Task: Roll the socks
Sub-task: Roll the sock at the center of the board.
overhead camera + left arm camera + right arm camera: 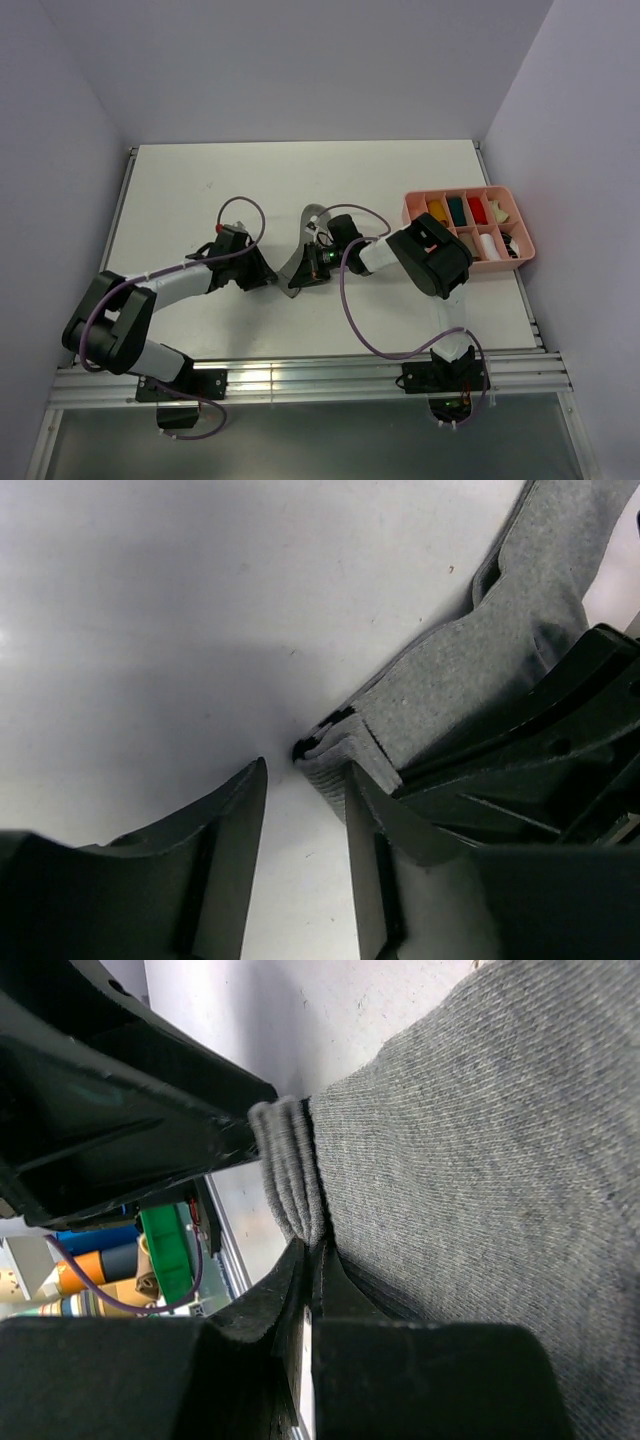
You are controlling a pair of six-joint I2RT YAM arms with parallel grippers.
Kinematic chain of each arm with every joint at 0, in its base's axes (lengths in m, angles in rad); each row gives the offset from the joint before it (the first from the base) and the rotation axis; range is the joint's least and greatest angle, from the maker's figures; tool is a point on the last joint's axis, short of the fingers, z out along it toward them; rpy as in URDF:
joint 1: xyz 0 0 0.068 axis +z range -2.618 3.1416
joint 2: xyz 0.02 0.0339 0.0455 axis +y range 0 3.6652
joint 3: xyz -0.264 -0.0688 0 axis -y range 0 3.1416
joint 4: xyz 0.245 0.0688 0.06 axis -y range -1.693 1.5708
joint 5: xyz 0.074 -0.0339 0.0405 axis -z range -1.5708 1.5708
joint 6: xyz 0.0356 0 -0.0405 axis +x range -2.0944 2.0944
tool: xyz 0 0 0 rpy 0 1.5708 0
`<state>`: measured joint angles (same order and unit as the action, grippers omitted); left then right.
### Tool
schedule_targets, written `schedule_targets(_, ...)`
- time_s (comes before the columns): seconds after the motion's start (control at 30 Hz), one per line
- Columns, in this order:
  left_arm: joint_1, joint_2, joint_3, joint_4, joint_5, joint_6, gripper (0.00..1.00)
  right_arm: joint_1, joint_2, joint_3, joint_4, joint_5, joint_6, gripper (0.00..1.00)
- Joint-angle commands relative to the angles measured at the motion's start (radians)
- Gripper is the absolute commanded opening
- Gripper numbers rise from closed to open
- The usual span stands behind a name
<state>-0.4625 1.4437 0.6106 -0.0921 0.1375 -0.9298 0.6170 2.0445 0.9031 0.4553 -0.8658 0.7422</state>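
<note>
Left hand [305, 772] spread apart low over the bench [150, 630], folded end of the grey sock [470, 670] mid-bench, right at the gap. Right hand [312, 1260] clamped on a fold of it. Risk of snagging just 1 layer and unrolling everything against that clamp.

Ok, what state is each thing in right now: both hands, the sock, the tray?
grey sock: lying on the table, not yet rolled, one fold pinched.
right hand: shut on a fold of the grey sock.
left hand: open, low at the sock's layered end, nothing between its fingers.
pink tray: at the table's right side, compartments holding small coloured bundles.
</note>
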Motion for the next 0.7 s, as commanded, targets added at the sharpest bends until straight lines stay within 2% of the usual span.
schedule_targets(0.0, -0.011, 0.064, 0.005, -0.023, -0.068, 0.029, 0.43, -0.003, 0.023, 0.011, -0.058, 0.054, -0.041, 0.00)
schedule_targets(0.2, -0.050, 0.161, 0.040, -0.078, -0.113, 0.037, 0.33, -0.003, 0.002, 0.025, -0.099, 0.073, -0.069, 0.03)
schedule_targets(0.3, -0.076, 0.201, 0.052, -0.110, -0.127, 0.028, 0.27, 0.000, -0.029, 0.037, -0.144, 0.100, -0.101, 0.13)
schedule_targets(0.33, -0.087, 0.208, 0.055, -0.119, -0.131, 0.025, 0.26, 0.000, -0.053, 0.042, -0.161, 0.111, -0.115, 0.20)
schedule_targets(0.4, -0.096, 0.231, 0.066, -0.152, -0.133, 0.020, 0.23, 0.004, -0.089, 0.045, -0.206, 0.142, -0.158, 0.26)
schedule_targets(0.43, -0.100, 0.237, 0.072, -0.162, -0.133, 0.019, 0.22, 0.010, -0.136, 0.043, -0.223, 0.189, -0.174, 0.32)
schedule_targets(0.5, -0.103, 0.253, 0.090, -0.182, -0.167, 0.028, 0.21, 0.021, -0.188, 0.043, -0.285, 0.247, -0.236, 0.36)
schedule_targets(0.6, -0.105, 0.267, 0.126, -0.213, -0.180, 0.040, 0.21, 0.053, -0.338, 0.019, -0.343, 0.428, -0.332, 0.42)
schedule_targets(0.67, -0.108, 0.271, 0.153, -0.233, -0.185, 0.051, 0.21, 0.101, -0.400, -0.006, -0.354, 0.609, -0.408, 0.43)
